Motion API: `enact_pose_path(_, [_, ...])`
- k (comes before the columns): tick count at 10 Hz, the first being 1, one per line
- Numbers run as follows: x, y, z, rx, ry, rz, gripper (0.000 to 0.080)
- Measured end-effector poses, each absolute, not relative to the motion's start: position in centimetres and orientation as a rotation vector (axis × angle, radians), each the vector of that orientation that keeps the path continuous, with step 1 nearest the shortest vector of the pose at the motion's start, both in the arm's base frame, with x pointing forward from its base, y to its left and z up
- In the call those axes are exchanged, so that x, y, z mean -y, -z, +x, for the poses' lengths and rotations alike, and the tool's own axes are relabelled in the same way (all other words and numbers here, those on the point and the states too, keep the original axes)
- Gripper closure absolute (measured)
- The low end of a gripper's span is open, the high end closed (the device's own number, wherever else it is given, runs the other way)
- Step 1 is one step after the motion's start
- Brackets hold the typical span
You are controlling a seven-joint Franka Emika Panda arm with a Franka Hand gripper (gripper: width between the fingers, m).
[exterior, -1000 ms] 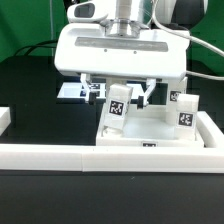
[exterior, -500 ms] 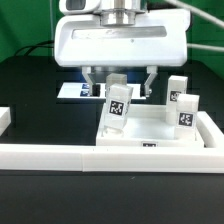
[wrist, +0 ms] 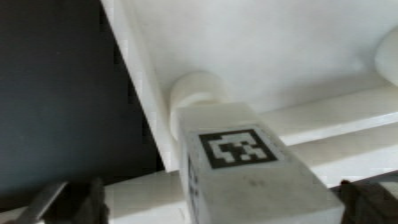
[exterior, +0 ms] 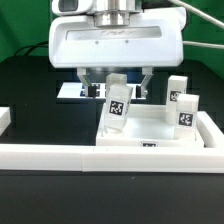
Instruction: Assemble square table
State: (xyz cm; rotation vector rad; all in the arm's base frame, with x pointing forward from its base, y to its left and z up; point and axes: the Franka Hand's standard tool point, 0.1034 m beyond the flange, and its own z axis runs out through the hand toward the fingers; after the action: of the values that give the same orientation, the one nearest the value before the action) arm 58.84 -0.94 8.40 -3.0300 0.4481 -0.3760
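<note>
The gripper [exterior: 118, 84] hangs with its two dark fingers spread wide, one on each side of an upright leg [exterior: 117, 103] and clear of it, holding nothing. That leg is a smooth white plastic post with flat faces and a black-and-white tag; in the wrist view its lower end meets a round corner socket [wrist: 199, 91] of the tabletop [exterior: 150, 127], though how deep it sits is not clear. The tabletop is a matte white square tray with a raised rim, lying at the scene's centre. Four legs can be counted: the one between the fingers, another behind it, and two more [exterior: 181, 106] standing close together at 3 o'clock from it. A long low white wall [exterior: 60, 153] runs along the tabletop's 6 o'clock edge, and black table [exterior: 35, 95] lies open toward 9 o'clock.
</note>
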Motion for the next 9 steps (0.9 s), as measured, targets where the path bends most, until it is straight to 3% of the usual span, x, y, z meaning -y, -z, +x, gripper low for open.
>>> enact_pose_path(3, [0.5, -8.8, 59.3, -0.544, 0.118, -3.012, 0.0151])
enact_pose_path(9, [1.0, -7.7, 59.4, -0.576, 0.076, -3.010, 0.0151])
